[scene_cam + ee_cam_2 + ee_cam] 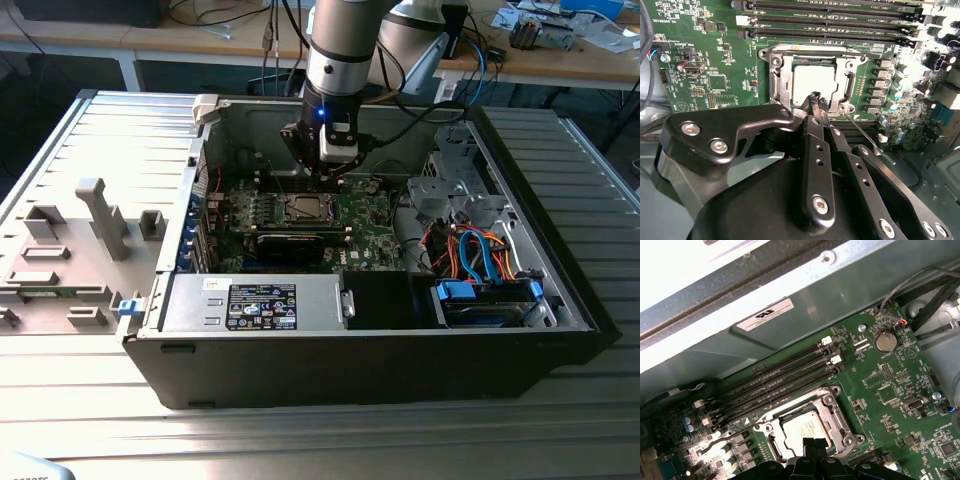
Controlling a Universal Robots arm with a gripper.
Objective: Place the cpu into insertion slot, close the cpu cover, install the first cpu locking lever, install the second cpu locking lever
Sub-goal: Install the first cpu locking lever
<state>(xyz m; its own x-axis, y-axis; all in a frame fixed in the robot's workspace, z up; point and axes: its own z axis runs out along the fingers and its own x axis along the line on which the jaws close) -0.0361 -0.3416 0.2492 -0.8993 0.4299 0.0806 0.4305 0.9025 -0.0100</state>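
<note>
Gripper (333,176) just above the insertion slot (305,207).

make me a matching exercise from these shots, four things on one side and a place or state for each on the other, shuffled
Things:
1. cpu
2. cpu cover
3. gripper
4. memory slots

Descriptions:
A. long, dark, parallel, beside the socket
B. silver frame lying flat around the chip
C. black fingertips close together at the socket's edge
D. pale square seated in the socket window

Pairs: 1-D, 2-B, 3-C, 4-A
</note>
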